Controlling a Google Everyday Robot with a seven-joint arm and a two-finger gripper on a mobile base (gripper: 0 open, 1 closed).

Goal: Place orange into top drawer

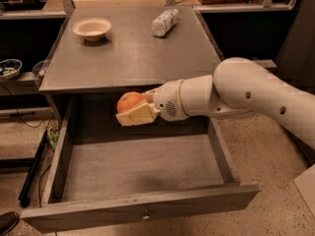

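The orange [129, 101] is a small round orange-red fruit held in my gripper [134, 109], whose cream fingers [138, 116] are shut on it. The gripper hangs just below the tabletop's front edge, above the back part of the open top drawer [142, 168]. The drawer is pulled far out, grey wood-grain, with nothing inside and a small metal knob [145, 213] on its front panel. My white arm [236, 95] reaches in from the right.
On the grey tabletop [128, 53] stand a cream bowl [91, 28] at back left and a clear plastic bottle [164, 22] lying at back right. A patterned bowl [9, 68] sits on a low shelf at left. Speckled floor lies to the right.
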